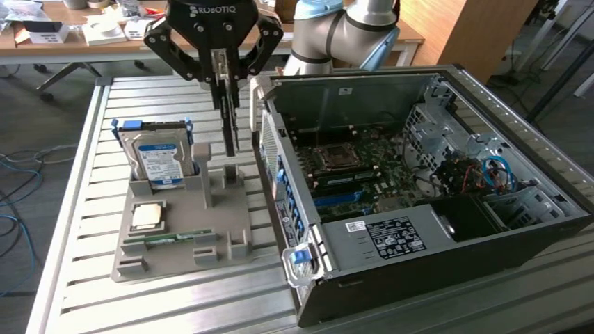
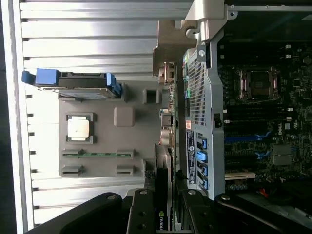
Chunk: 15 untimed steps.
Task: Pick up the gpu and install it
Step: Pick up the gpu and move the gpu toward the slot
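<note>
The gpu (image 1: 228, 115) is a thin dark card hanging upright and edge-on, with my gripper (image 1: 220, 69) shut on its top edge. Its lower end hangs in the air clear above the two upright posts of the grey holder tray (image 1: 177, 259), next to the open computer case (image 1: 519, 229). In the wrist view the gpu (image 2: 162, 187) runs as a narrow strip between my black fingers (image 2: 141, 212). There its metal bracket (image 2: 168, 51) lies alongside the case's perforated rear panel (image 2: 197, 92). My gripper (image 2: 165, 217) in that view is clamped around the card.
On the tray a blue-labelled hard drive (image 1: 160, 156) stands in its slot, with a CPU (image 1: 149, 216) and a green memory stick (image 1: 172, 239) in front. The motherboard (image 1: 362, 167) lies exposed inside the case. A slatted metal table (image 1: 83, 209) carries everything.
</note>
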Motion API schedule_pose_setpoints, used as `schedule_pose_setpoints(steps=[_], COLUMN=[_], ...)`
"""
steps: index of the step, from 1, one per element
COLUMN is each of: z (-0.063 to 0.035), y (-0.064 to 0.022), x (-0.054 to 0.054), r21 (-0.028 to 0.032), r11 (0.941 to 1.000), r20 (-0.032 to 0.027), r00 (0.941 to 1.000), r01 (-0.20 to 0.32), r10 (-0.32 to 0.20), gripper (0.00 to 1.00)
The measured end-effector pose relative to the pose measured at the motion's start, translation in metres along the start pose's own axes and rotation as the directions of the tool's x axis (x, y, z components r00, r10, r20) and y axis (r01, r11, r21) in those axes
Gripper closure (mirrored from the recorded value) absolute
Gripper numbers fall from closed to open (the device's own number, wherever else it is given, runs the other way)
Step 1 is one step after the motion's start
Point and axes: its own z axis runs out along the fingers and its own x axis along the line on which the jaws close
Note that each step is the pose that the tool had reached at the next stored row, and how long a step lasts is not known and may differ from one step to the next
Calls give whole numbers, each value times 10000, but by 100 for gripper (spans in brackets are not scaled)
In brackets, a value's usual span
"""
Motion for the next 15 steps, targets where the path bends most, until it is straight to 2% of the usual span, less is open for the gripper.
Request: schedule_pose_setpoints(steps=[5,12,15], z=[0,14,23], y=[2,14,22], x=[-32,-220,-340], r21=[2,3,5], r11=[10000,10000,10000], r20=[-5,-41,-71], r00=[10000,10000,10000], r01=[2,-2,-3], r10=[-2,2,3], gripper=[74,74,74])
